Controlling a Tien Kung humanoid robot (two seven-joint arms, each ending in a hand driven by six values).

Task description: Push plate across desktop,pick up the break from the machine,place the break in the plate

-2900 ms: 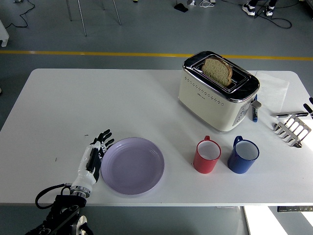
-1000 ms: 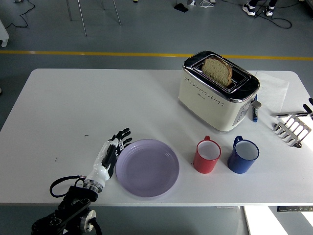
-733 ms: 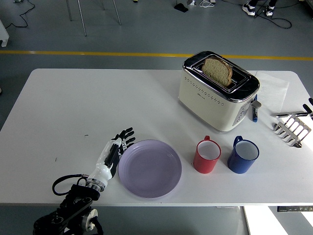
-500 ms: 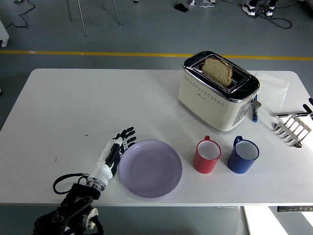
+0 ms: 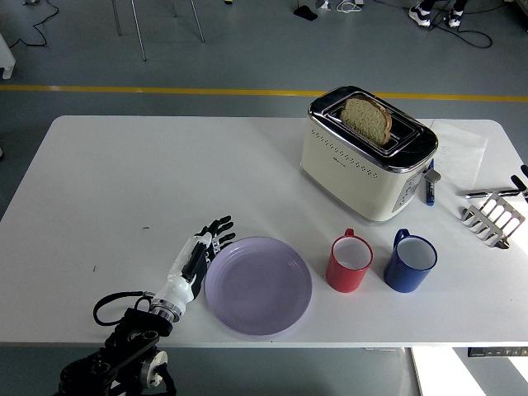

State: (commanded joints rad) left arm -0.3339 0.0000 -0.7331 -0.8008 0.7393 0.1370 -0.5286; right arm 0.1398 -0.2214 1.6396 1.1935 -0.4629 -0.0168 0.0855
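A lilac plate [image 5: 258, 285] lies near the table's front edge, left of the mugs. My left hand [image 5: 198, 257] rests flat against the plate's left rim, its fingers [image 5: 216, 234] straight and spread, holding nothing. A slice of bread [image 5: 367, 119] stands upright in the slot of the cream and chrome toaster [image 5: 367, 156] at the back right. At the far right edge only the dark fingertips of my right hand [image 5: 520, 181] show, by the toast rack.
A red mug [image 5: 350, 262] and a blue mug [image 5: 410, 261] stand right of the plate, in front of the toaster. A metal toast rack [image 5: 494, 219] sits at the right edge. A blue pen [image 5: 430, 189] lies beside the toaster.
My left hand has pushed the plate to the right along the front of the table, and the plate now lies close to the red mug. Nothing else has moved.
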